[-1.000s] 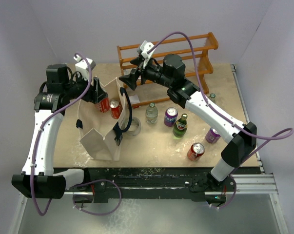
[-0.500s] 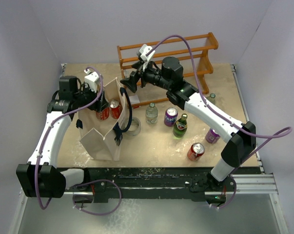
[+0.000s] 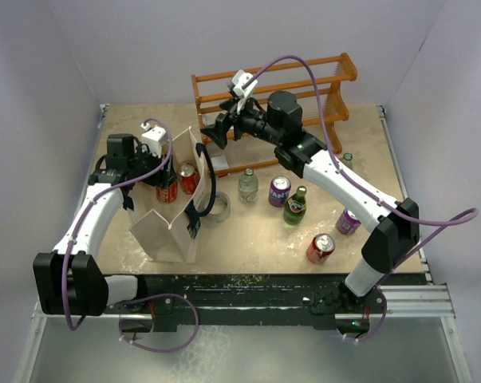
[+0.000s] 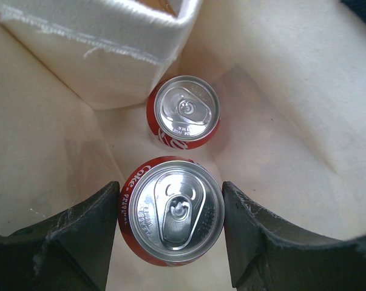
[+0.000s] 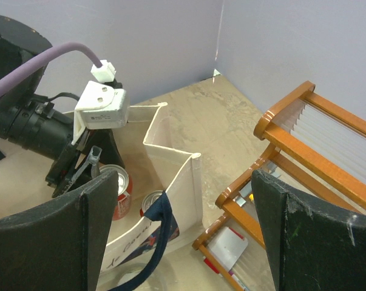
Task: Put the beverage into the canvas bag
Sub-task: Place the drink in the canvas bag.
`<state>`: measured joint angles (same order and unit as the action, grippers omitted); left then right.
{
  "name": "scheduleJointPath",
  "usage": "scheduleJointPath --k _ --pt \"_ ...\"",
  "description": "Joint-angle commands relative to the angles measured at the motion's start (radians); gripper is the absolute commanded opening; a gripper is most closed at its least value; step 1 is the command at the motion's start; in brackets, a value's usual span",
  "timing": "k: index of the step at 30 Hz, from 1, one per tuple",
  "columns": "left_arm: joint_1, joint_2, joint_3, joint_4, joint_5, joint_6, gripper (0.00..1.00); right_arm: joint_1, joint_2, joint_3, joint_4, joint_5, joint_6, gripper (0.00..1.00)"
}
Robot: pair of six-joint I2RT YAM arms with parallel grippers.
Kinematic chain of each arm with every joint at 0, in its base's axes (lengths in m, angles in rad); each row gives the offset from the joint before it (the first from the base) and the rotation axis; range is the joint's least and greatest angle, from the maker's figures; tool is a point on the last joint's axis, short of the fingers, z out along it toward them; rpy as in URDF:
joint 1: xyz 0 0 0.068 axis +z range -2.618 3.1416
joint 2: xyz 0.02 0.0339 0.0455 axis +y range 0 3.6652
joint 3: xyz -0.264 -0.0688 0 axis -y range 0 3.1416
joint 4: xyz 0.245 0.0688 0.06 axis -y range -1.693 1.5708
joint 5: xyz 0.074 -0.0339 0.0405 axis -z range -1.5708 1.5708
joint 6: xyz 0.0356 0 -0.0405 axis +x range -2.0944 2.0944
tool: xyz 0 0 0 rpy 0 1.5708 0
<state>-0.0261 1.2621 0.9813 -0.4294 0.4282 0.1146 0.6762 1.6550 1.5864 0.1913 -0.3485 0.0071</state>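
- Broadly, the tabletop (image 3: 256,239) carries it all, with the wooden rack (image 3: 344,70) along its far edge.
- Next in size, the canvas bag (image 3: 164,235) stands upright toward the left edge, mouth open upward, far taller than the drinks around it.
- Above the bag's far right corner, between bag and rack, hangs the right gripper (image 3: 211,132). Its jaws are spread wide with nothing between them, clear of canvas and drinks.
- Down in the bag's mouth is the left gripper (image 4: 170,188), slanting downward, its fingers pressed against opposite sides of a Coke can (image 4: 170,209), pinching it.
- That Coke can is the beverage in hand: upright, long axis vertical, canvas walls all round. It seems to be held above the bag floor rather than resting on it.
- Just beside it, to its right in the top view, a second red can (image 4: 184,112) stands on the bag floor, and their rims look nearly touching.
- Out on the right half of the tabletop, a green bottle (image 3: 297,205) and a loose red can (image 3: 321,248) stand well apart from the bag.
- By my reading, the coming move turns on the drop line. The floor lies directly beneath the held can, and only the left arm is placed for it. A straight descent before letting go should seat the can by its neighbour without tipping either.
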Motion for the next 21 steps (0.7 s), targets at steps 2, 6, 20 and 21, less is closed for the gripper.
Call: scheduleJointPath --k 2,6,20,21 --pt "0.006 -0.031 -0.034 0.224 -0.033 -0.077 0.0 -0.013 0.027 0.053 0.03 0.006 -0.011 0.9" --pt "0.006 -0.025 -0.082 0.291 -0.048 -0.112 0.0 -0.016 0.038 0.058 0.033 0.0 -0.006 0.9" --pt "0.006 -0.024 -0.191 0.4 0.002 -0.156 0.0 -0.02 0.036 0.054 0.031 0.003 -0.018 0.9" --pt "0.005 -0.028 -0.196 0.4 0.009 -0.149 0.0 -0.021 0.037 0.052 0.031 0.003 -0.015 0.9"
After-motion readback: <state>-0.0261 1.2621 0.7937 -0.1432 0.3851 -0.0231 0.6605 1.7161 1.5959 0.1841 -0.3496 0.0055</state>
